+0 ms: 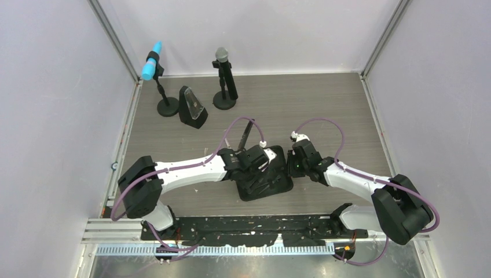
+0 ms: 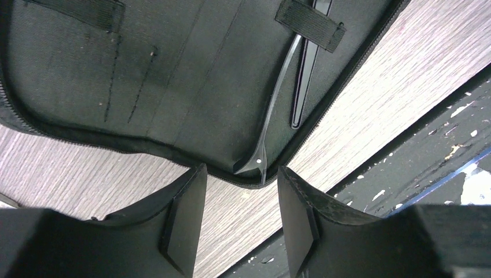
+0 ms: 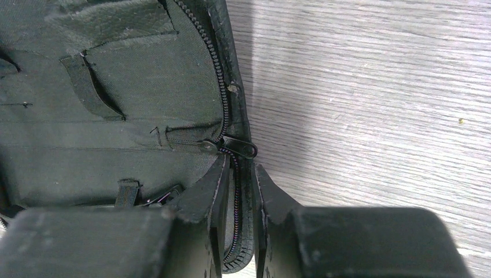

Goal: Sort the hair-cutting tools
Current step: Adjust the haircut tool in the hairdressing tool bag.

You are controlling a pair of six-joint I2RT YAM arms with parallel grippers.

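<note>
The black pouch (image 1: 272, 185) lies open in the middle of the table. In the left wrist view two thin black hair clips (image 2: 277, 101) (image 2: 303, 78) sit inside it, tucked under an elastic strap (image 2: 310, 24). My left gripper (image 2: 240, 217) hovers open just outside the pouch's zippered edge (image 2: 173, 155), with nothing between its fingers. My right gripper (image 3: 238, 202) is shut on the pouch's zippered rim (image 3: 236, 174), just below the zipper pull (image 3: 238, 147). A long narrow black comb (image 1: 246, 134) lies on the table behind the pouch. No scissors can be made out.
Two microphones on round bases, one blue-headed (image 1: 153, 65) and one grey-headed (image 1: 222, 58), stand at the back left. A black wedge-shaped stand (image 1: 193, 108) sits between them. Grey walls close in the table on three sides, and a black speckled strip (image 1: 255, 229) runs along the near edge.
</note>
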